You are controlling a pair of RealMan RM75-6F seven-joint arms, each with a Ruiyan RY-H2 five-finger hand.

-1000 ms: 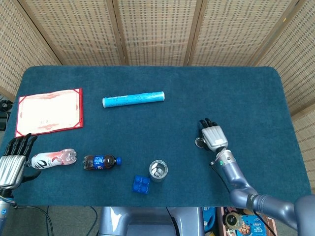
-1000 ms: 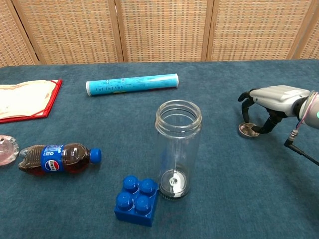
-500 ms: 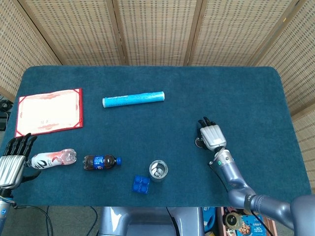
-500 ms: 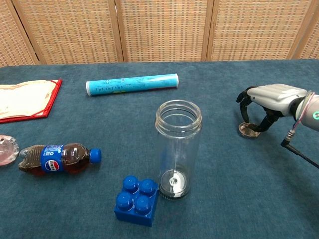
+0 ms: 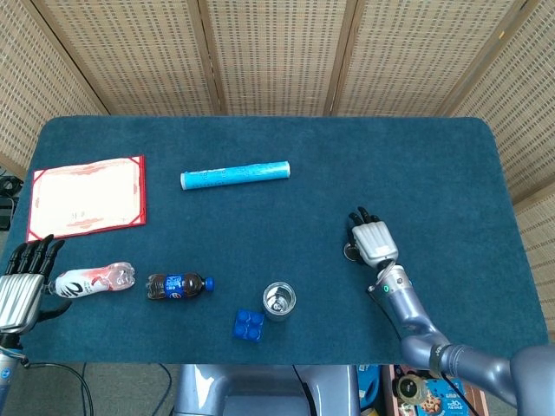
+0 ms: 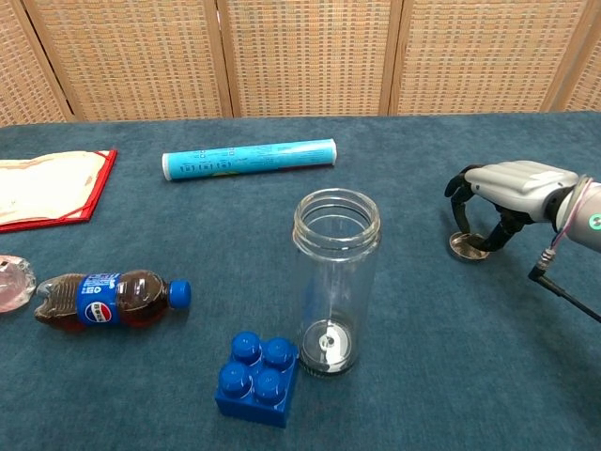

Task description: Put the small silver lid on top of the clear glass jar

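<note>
Silver lid (image 6: pixel 467 246) on table, right hand (image 6: pixel 502 193) arched over it (fingers (image 6: pixel 457 193) curled), glass jar (image 6: pixel 335 282) apart.

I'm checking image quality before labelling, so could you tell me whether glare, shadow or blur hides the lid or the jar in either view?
Head view: even, soft light and sharp focus, but the right hand covers most of the small silver lid. Chest view: the lid shows clearly, lightly shaded under the hand; the clear glass jar carries mild reflections, its rim still crisp.
</note>
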